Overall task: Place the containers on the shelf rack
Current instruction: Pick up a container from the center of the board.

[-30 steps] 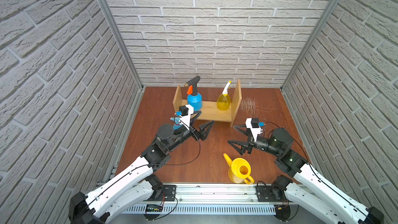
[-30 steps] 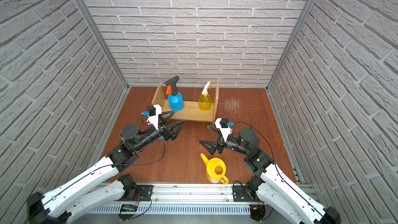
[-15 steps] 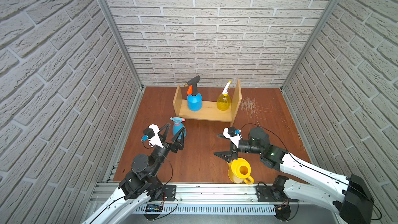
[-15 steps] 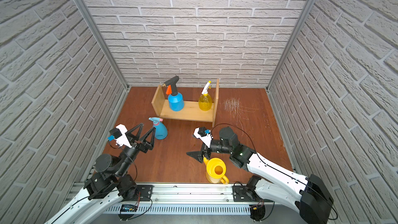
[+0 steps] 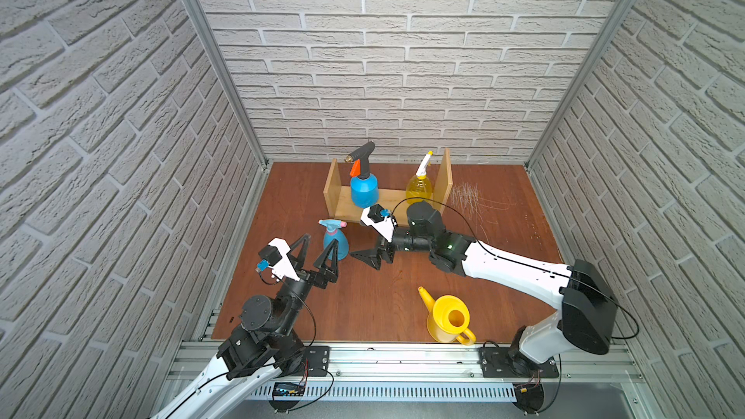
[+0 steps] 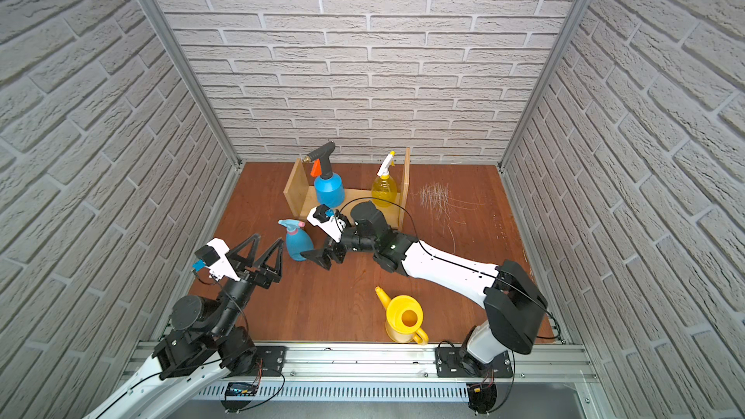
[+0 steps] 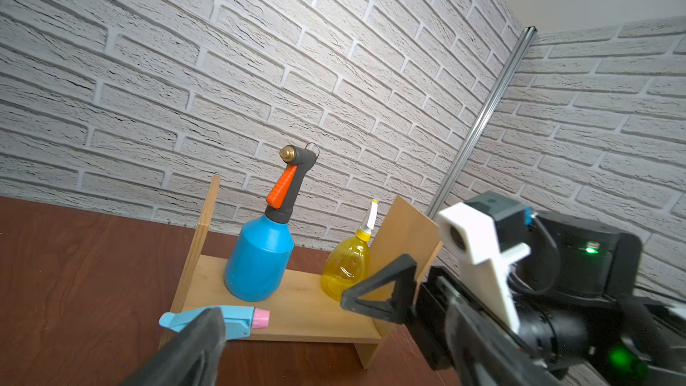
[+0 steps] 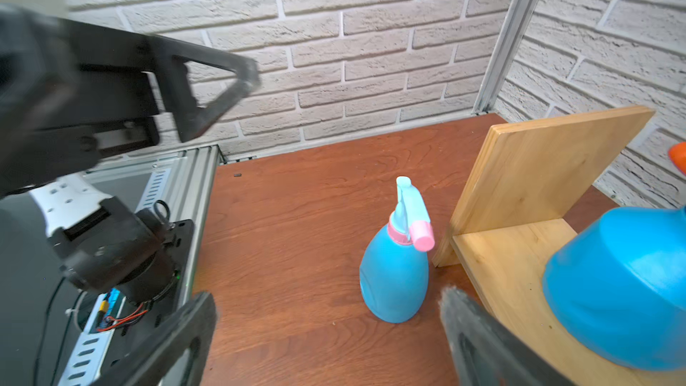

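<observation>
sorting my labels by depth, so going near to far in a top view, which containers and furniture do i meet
yellow watering can → light-blue spray bottle → shelf rack, with the blue pressure sprayer and yellow spray bottle side by side on it

**Seven pieces, counted**

I count four containers: one slim light-blue spray bottle, one blue pressure sprayer, one yellow spray bottle and one yellow watering can. Two stand on the single shelf rack, two off it. Two arms: left arm, right arm.
</observation>
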### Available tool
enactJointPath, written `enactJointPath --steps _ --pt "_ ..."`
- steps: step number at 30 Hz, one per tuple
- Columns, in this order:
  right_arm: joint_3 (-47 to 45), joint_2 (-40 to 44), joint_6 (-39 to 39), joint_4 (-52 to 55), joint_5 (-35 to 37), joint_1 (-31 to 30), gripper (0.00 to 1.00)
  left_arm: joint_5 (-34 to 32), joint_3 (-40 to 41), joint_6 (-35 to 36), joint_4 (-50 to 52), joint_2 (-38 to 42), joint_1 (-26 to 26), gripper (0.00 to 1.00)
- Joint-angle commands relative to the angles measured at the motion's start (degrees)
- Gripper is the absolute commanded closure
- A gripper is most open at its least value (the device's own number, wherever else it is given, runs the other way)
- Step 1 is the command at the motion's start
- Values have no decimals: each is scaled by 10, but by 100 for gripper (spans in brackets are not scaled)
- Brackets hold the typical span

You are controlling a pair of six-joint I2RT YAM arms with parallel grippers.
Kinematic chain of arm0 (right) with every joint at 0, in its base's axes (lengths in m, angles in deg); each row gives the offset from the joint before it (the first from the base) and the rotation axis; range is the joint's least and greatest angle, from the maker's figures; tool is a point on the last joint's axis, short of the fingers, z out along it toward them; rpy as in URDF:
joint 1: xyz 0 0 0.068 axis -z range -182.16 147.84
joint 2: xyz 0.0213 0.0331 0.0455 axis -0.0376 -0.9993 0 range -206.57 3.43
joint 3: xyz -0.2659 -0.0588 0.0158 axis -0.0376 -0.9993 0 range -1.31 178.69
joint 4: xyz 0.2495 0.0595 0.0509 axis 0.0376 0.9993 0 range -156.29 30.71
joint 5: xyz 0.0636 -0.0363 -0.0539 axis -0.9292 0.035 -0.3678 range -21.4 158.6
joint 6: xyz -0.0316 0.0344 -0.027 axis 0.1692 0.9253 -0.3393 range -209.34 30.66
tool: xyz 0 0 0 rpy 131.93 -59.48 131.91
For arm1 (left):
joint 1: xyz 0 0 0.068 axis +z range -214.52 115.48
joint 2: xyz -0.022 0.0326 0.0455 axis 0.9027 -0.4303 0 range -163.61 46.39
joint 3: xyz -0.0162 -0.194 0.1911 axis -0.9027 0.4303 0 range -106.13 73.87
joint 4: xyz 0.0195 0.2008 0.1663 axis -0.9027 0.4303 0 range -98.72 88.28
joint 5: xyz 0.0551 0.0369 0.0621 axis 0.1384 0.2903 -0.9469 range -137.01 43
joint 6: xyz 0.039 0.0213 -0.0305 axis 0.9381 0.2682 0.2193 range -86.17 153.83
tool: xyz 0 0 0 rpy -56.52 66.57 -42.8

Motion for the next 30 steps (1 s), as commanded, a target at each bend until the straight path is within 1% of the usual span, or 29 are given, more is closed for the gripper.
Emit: enactJointPath --steps 1,4,6,8,12,19,22,26,28,30 --pt "49 -45 7 23 24 -3 0 -25 9 6 -11 30 -3 2" --pt "89 -83 16 37 33 -3 0 -37 16 4 -8 56 -7 2" --pt "113 -107 20 51 44 -3 1 -39 12 5 -2 54 -10 2" --pt "136 -125 22 65 54 -3 3 -36 11 5 -3 51 -11 2" --pt "171 -153 23 90 48 -3 9 -37 13 5 -3 56 -12 2" --pt "209 -191 28 103 44 -2 18 -41 15 7 -2 58 -13 2" --pt "226 -205 31 108 37 -3 25 -44 15 8 -2 58 -14 2" --pt "250 -215 32 120 21 -2 38 -45 16 9 -2 58 -13 2" --pt "254 -234 34 118 20 -2 45 -46 16 9 -2 58 -14 2" --pt "257 -236 34 119 21 -3 50 -46 15 9 -2 58 -13 2"
